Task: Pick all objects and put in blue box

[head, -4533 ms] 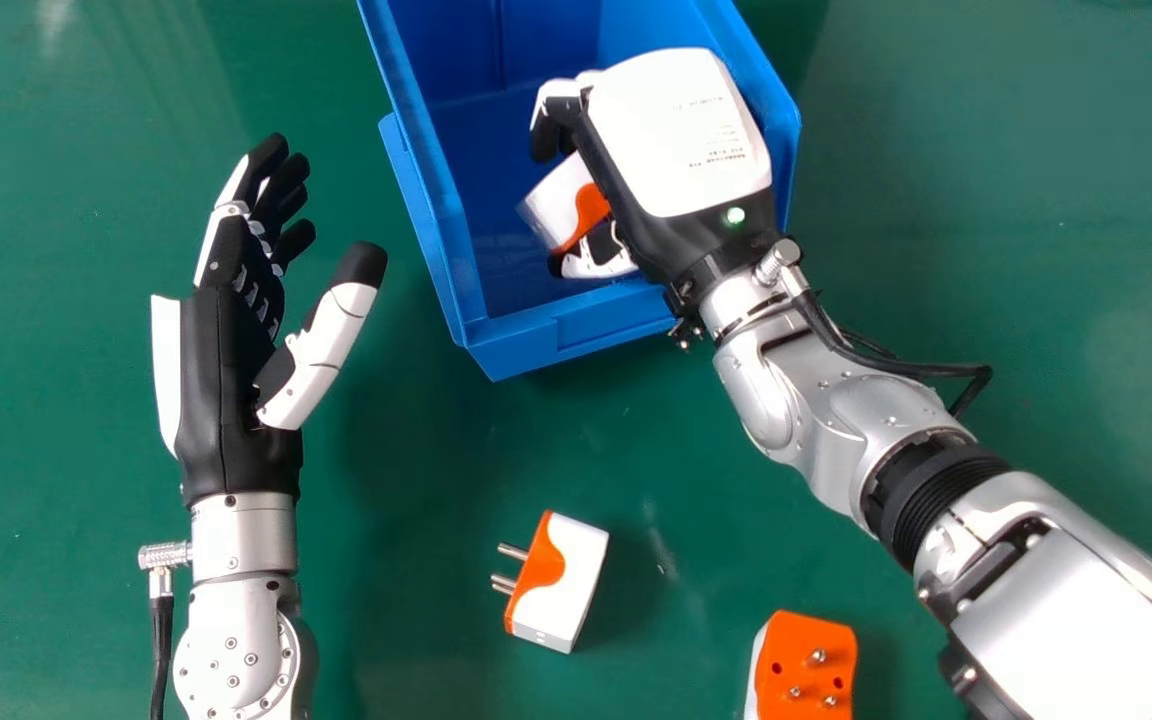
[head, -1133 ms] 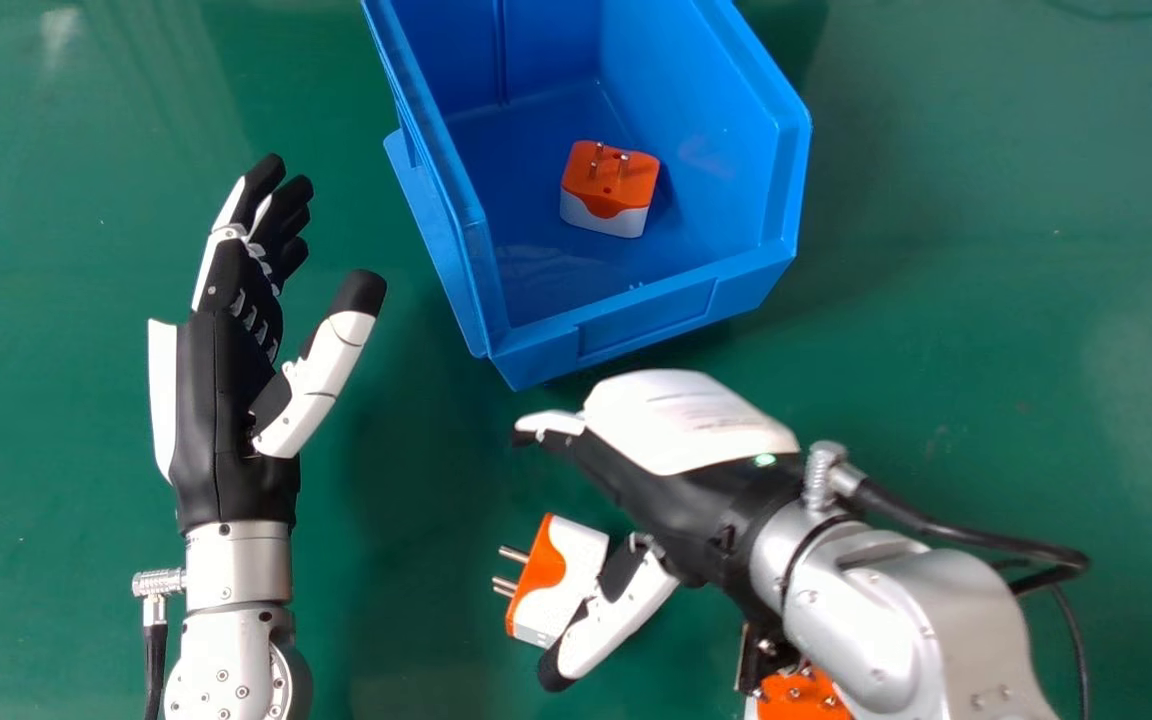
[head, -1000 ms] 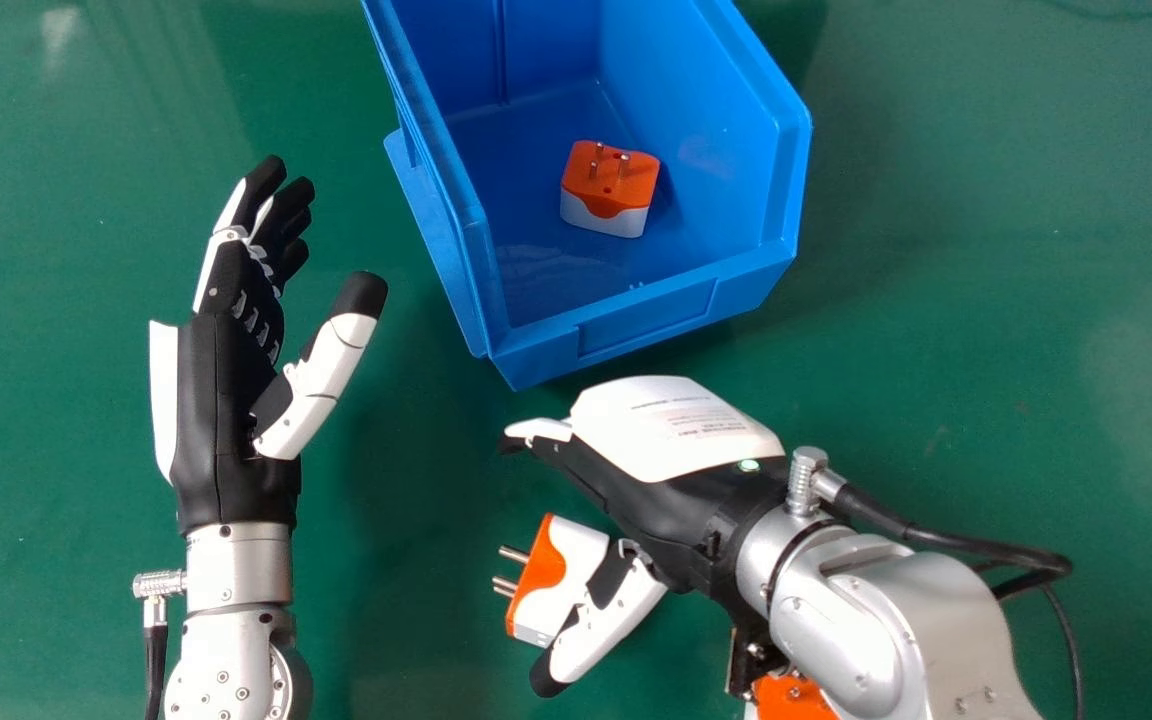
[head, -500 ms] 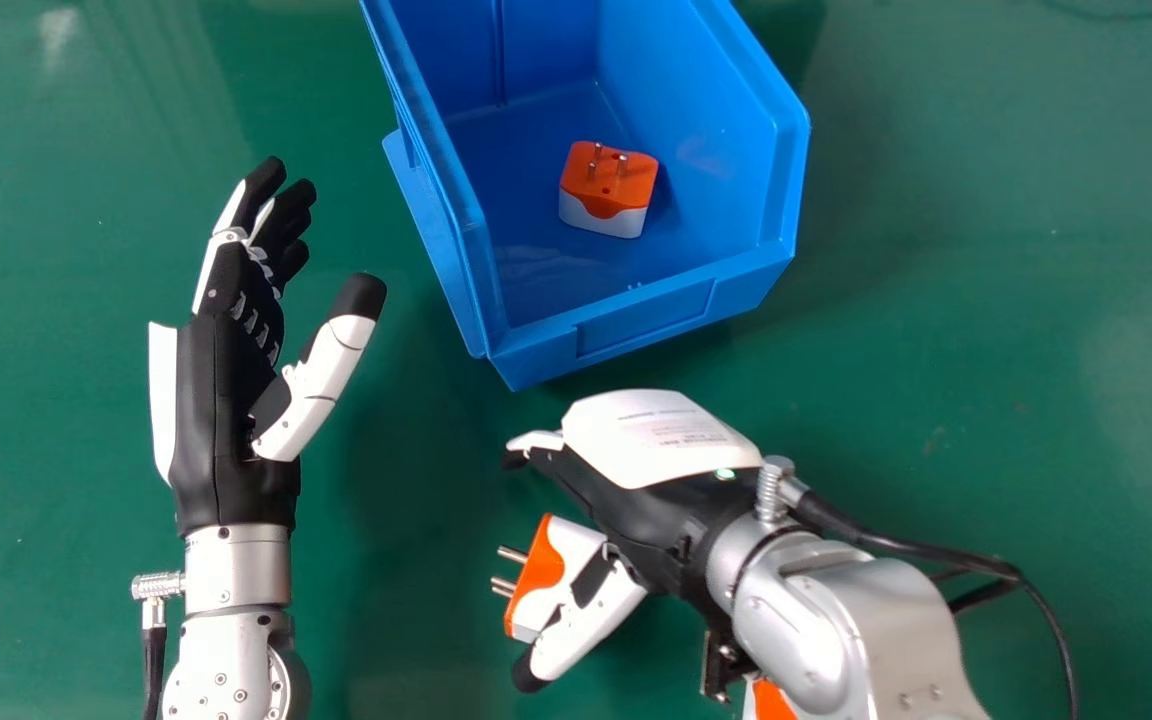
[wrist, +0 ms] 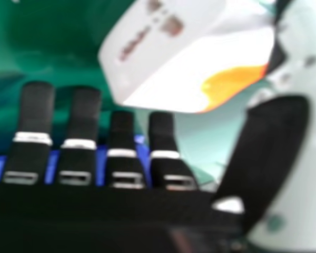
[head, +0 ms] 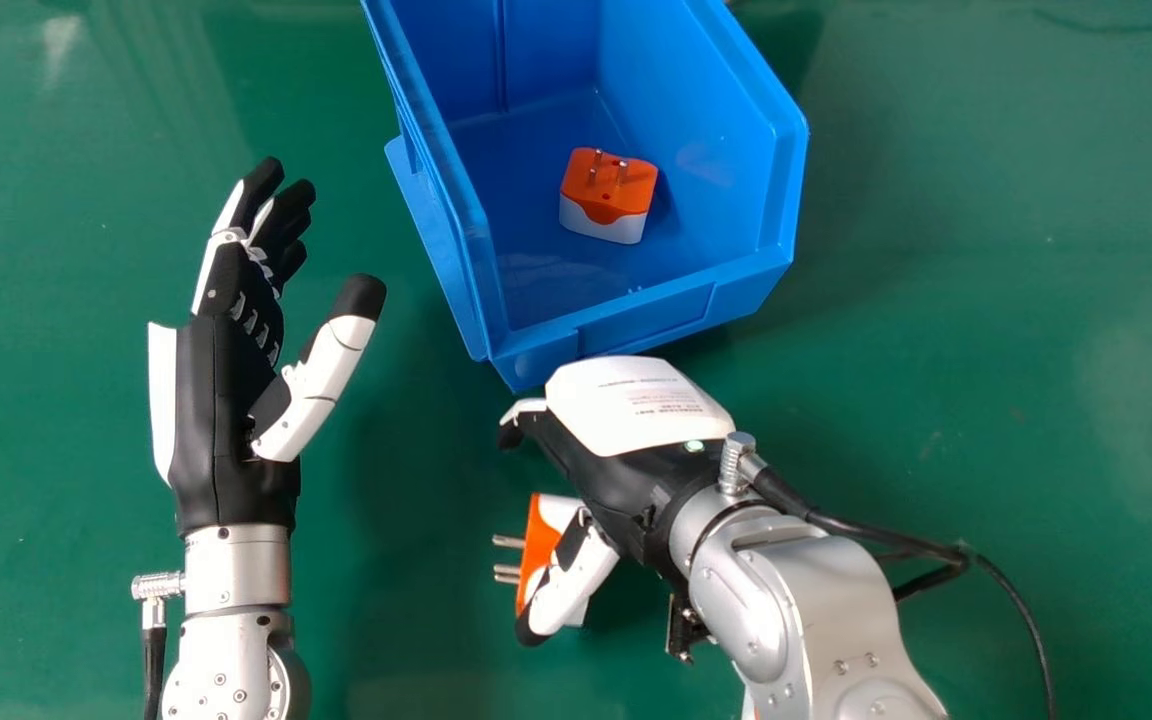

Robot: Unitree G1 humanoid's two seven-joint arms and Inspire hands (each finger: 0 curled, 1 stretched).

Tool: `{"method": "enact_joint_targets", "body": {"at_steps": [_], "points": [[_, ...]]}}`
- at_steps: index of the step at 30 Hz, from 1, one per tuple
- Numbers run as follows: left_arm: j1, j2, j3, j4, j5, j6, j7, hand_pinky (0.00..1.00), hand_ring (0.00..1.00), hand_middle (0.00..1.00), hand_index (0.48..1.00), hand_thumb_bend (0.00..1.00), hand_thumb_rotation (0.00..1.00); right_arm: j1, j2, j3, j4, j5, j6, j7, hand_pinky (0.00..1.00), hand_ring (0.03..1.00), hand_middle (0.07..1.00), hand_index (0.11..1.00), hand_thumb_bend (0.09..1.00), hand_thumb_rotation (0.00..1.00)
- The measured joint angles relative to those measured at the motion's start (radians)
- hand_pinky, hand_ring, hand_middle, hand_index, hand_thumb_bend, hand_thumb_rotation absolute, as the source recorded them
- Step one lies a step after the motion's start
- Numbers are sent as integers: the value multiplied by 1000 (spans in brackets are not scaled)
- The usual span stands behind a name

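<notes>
- Right hand (head: 611, 485), open: extending its fingers nearly straight, thumb crossing the plug (head: 538, 540), probably framing a pinch; no firm grip is showing.
- That plug: apparently resting on the table (head: 986, 300), prongs pointing robot's left, probably awaiting lifting.
- Left hand (head: 221, 410): idling, fingers extending.
- Box (head: 646, 312): standing just beyond, likely shortening the carry.
- Second plug (head: 608, 192): lying inside, prongs pointing up.

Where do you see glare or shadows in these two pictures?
Head view: a pale glare streak at the upper left of the green table, dark shading to the right of the left hand, and shadow beside the blue box's near edge. Right hand view: bright light washes out part of the orange and white plug.
</notes>
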Motion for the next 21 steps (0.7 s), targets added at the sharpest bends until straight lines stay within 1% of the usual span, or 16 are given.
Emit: {"method": "enact_joint_targets", "body": {"at_steps": [3,6,8,10,13,17,18,19,21], "points": [[0,0,0,0,0,0,-4,911,890,867,880,793,506,-9,4,3,12,-1,2,-6,452,697,759,713,757,31],[0,0,1,0,0,0,-5,908,890,866,879,795,509,-14,7,10,20,-12,5,-4,387,604,697,693,771,16],[0,0,1,0,1,0,-3,907,890,867,878,795,512,-16,8,14,21,-18,11,0,357,561,668,668,775,10],[-1,0,1,0,1,0,-2,907,890,866,878,794,512,-19,12,15,22,-25,22,2,351,553,663,658,776,8],[-1,0,1,0,2,0,4,904,890,866,879,793,513,-23,11,16,22,-31,27,3,340,538,651,652,763,4],[-1,0,0,0,5,0,7,903,890,866,879,793,514,-30,9,21,28,-33,31,6,309,500,619,645,753,2],[-2,0,0,0,6,0,8,902,889,866,879,792,514,-30,8,21,29,-33,31,6,274,451,590,641,715,1],[-3,0,0,0,7,0,8,902,889,866,879,792,514,-30,7,22,29,-33,31,6,274,451,590,641,715,1],[-4,0,0,0,10,0,8,901,889,868,880,790,516,-31,5,23,29,-33,29,7,210,359,547,635,659,1]]}}
